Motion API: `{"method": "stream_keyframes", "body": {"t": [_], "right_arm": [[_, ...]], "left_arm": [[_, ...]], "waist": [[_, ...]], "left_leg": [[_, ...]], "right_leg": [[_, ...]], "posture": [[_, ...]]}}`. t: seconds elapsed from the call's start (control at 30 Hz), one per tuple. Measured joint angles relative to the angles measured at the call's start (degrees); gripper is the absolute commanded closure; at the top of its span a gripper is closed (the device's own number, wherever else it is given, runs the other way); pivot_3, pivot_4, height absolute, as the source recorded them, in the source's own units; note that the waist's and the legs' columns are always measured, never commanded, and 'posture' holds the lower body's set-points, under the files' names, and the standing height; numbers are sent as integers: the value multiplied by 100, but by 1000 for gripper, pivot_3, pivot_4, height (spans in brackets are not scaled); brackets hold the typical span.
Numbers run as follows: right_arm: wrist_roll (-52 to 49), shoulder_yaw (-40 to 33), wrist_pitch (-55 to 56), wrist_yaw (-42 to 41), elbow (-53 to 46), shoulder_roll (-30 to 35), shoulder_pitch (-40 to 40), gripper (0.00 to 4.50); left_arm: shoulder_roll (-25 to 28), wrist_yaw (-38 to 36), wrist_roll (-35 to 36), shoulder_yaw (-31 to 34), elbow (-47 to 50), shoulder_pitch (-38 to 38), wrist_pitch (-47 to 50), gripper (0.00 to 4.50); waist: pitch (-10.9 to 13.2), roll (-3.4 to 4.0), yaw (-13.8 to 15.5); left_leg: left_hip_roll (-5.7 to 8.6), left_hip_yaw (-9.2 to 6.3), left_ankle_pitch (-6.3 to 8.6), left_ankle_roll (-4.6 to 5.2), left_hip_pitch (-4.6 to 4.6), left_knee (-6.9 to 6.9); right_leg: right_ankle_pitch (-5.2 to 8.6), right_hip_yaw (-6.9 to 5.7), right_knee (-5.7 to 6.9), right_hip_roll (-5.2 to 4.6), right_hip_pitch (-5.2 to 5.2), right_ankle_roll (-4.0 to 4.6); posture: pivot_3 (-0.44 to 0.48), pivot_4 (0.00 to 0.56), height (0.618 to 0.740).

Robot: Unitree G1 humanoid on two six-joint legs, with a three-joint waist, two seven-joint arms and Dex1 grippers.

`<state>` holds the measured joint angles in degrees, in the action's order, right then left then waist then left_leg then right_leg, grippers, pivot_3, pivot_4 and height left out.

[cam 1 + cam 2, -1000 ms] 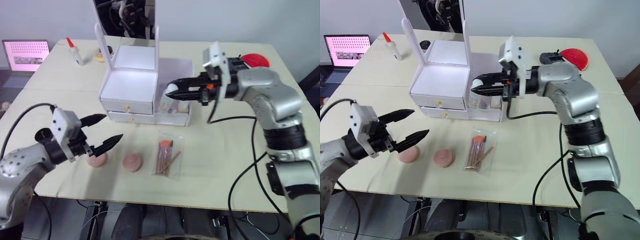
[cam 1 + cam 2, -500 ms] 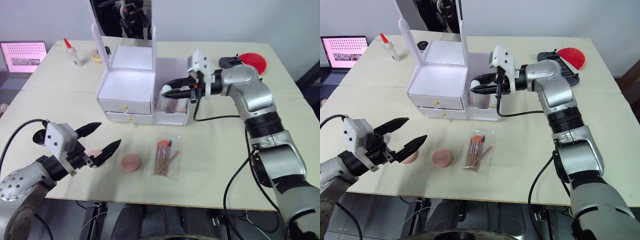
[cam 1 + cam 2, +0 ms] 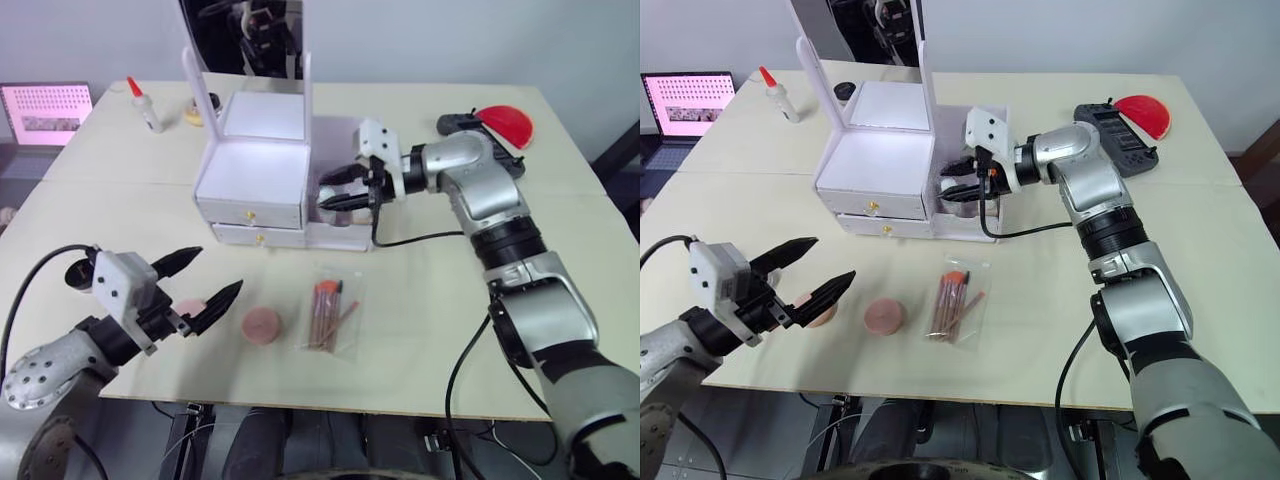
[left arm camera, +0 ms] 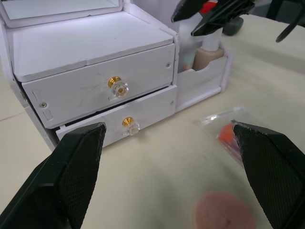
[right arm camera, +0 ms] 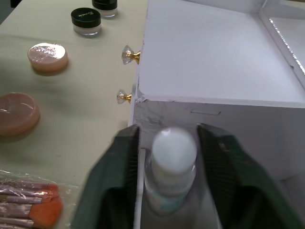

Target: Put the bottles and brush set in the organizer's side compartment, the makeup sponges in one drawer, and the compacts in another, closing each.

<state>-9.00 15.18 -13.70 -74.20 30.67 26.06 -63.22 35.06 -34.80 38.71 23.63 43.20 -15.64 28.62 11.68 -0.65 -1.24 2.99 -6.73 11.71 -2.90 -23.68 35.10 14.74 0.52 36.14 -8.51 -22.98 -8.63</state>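
The left gripper point(image 3: 205, 279) is hovering with its fingers spread wide over the table's point(image 3: 420, 330) near edge, well above one pink compact point(image 3: 188, 307). A second compact point(image 3: 263, 324) and the bagged brush set point(image 3: 331, 312) are lying further toward the robot's right, the brush set's long axis running toward the organizer point(image 3: 262, 170). The right gripper point(image 5: 167, 150) is reaching over the side compartment point(image 3: 975, 205) with its fingers parted around the white cap of an upright bottle point(image 5: 170, 167) standing inside; actual contact is hard to judge, and the bottle's base is hidden.
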Motion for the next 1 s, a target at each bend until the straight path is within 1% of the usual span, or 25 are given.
{"method": "stream_keyframes", "body": {"t": [0.03,0.07,0.27,0.4,0.47,0.53,0.67,0.73,0.8,0.87,1.0], "right_arm": [[-13,-19,-22,-18,2,-2,-23,427],[-31,-48,-53,-33,2,-5,-47,164],[-274,-368,-356,-207,-92,141,-79,164],[-550,-794,-481,-293,-168,422,-56,164],[-643,-1047,-468,-266,-121,578,-18,164],[-694,-1320,-264,-216,106,814,136,164],[-916,-1938,-108,-75,645,1126,602,164],[-925,-2214,192,116,1018,1379,792,164],[-912,-2489,586,330,1317,1630,1145,164],[-879,-2603,884,468,1542,1754,1517,164],[-800,-2838,1360,830,2140,1906,1987,164]], "left_arm": [[0,-7,-9,0,-7,-5,-38,0],[3,-14,-27,0,-26,-5,-59,0],[66,-111,-65,45,-260,66,-158,0],[92,-228,-65,123,-388,72,-264,0],[102,-310,-54,278,-535,67,-318,0],[145,-472,23,656,-820,45,-414,0],[408,-870,154,1673,-1648,-117,-571,0],[599,-1130,194,2237,-2222,-203,-711,0],[772,-1350,130,2797,-2987,-298,-974,0],[862,-1475,40,3185,-3667,-342,-1200,0],[995,-1772,-137,3626,-4964,-484,-1714,0]], "waist": [[0,0,1],[0,0,3],[0,0,14],[0,0,18],[0,0,17],[-1,-2,17],[1,1,2],[1,1,-2],[0,1,-1],[0,1,-18],[1,2,-110]], "left_leg": [[-1,0,0,0,0,-1],[0,0,0,0,0,-2],[0,0,0,0,-1,-1],[0,1,0,0,-1,-2],[0,1,0,0,-1,-2],[-1,1,0,0,-1,-2],[0,7,0,0,-1,-4],[-1,10,0,0,-1,-6],[-2,11,1,0,-1,-11],[-2,15,1,0,-1,-10],[-1,21,1,0,0,-5]], "right_leg": [[0,0,0,0,0,0],[0,0,0,0,0,0],[0,0,-1,0,0,0],[0,0,-2,0,1,0],[1,0,-2,0,1,0],[1,-1,-3,0,2,1],[5,1,-5,-4,0,8],[11,1,-6,-4,-1,18],[12,1,-9,-4,-1,18],[12,2,-9,-5,-2,18],[11,9,-6,-8,-1,21]], "posture": [[0,150,740],[0,150,740],[0,150,740],[0,150,740],[0,150,740],[0,150,740],[0,150,740],[0,150,740],[0,150,740],[0,150,740],[0,150,740]]}}
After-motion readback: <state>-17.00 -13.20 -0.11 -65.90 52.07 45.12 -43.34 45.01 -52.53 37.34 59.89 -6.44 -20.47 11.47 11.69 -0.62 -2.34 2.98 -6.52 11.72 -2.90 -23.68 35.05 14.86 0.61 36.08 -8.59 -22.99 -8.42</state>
